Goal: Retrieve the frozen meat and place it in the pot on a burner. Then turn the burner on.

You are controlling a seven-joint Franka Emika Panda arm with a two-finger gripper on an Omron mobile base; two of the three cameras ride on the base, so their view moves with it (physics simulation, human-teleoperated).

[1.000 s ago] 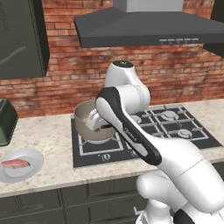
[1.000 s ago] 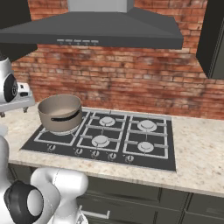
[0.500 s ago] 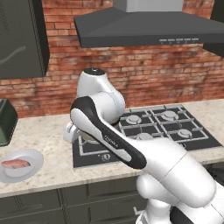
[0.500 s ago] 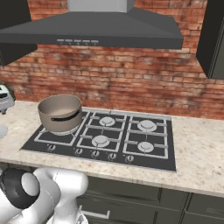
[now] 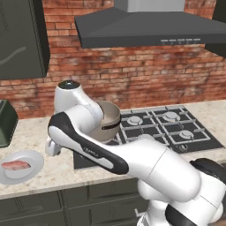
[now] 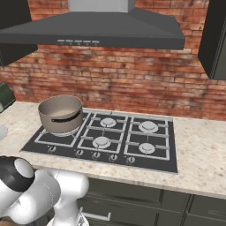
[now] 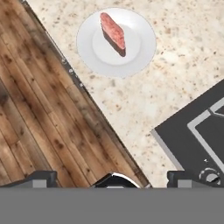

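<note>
The frozen meat (image 7: 113,33) is a small pinkish-red slab lying on a round white plate (image 7: 140,57). In the hand view it sits above and ahead of my gripper (image 7: 113,178), which is open with its dark tips far apart and nothing between them. In the left base view the meat (image 5: 15,165) rests on the plate (image 5: 32,161) at the counter's left, and my wrist (image 5: 52,147) hangs just right of it. The grey-beige pot (image 6: 61,114) stands on the cooktop's back-left grate and hides the burner under it. My arm partly covers the pot (image 5: 109,120).
The black cooktop (image 6: 66,143) has four uncovered burner caps and a row of small knobs (image 6: 95,155) along its front edge. The speckled counter (image 7: 175,78) ends in an edge over the wooden floor (image 7: 39,122). A dark green appliance (image 5: 6,122) stands at the far left.
My arm has swung left, away from the pot, and its hand now hangs low over the counter beside the plate. Pot, plate and meat have not moved. The gripper stays open.
</note>
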